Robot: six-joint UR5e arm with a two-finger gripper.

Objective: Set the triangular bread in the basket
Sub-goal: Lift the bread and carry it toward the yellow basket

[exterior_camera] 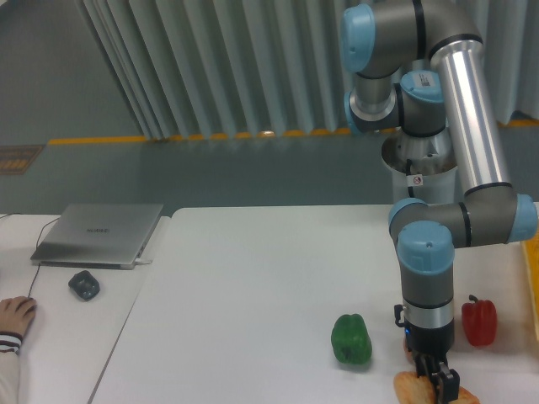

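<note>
Pointing down at a slight tilt, the gripper (441,389) is seen at the triangular bread (410,388), its fingers against the loaf; whether they are clamped on it cannot be told. The bread lies on the desk (253,295) at the bottom edge of view, just right of the green pepper (351,338). The red pepper (478,321) stands further right, the basket (531,269) beyond it.

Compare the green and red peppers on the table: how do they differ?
The green bell pepper looks bulkier than the red bell pepper, which appears smaller. The green one stands left of the arm's wrist, the red one right of it, closer to the basket. The red one's stem shows plainly; the green one's does not. Both rest upright on the white table, untouched.
</note>
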